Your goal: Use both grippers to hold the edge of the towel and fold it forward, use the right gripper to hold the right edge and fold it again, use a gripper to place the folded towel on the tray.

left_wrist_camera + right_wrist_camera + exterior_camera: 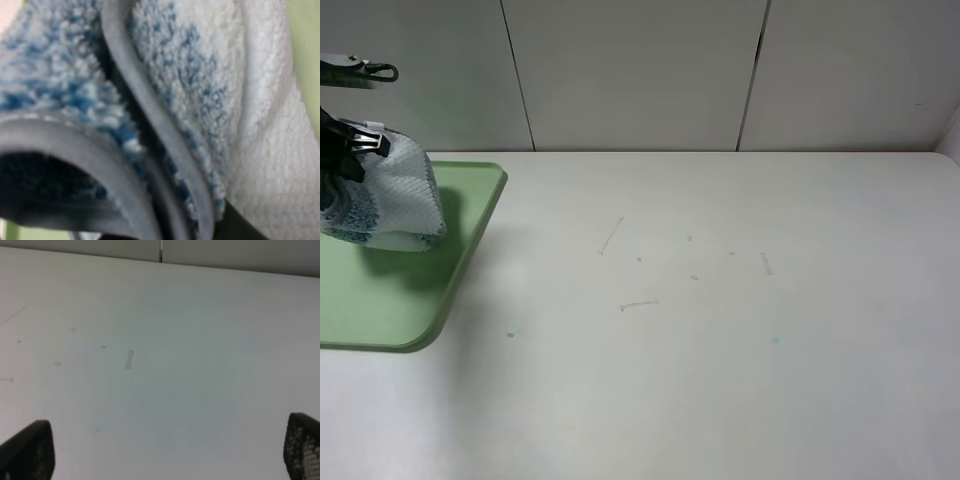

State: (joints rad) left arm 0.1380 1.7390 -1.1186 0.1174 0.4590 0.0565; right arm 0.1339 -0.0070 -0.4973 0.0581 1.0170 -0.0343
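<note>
Towel (390, 200) cut off above tray (410, 300)

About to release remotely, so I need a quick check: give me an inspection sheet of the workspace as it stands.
Surface: white table, bare apart from faint scuffs and small specks.
Job's things: folded towel hangs bunched over the tray, at the table's left end; whether it touches the tray I cannot tell. Its blue-and-white fabric fills the left wrist view.
Clutter: nothing seen.
Grippers: left gripper shut on the towel; right gripper open, over bare table, holding nothing.
Cables: nothing seen clearly.
Surroundings: pale wall panels behind the table.
</note>
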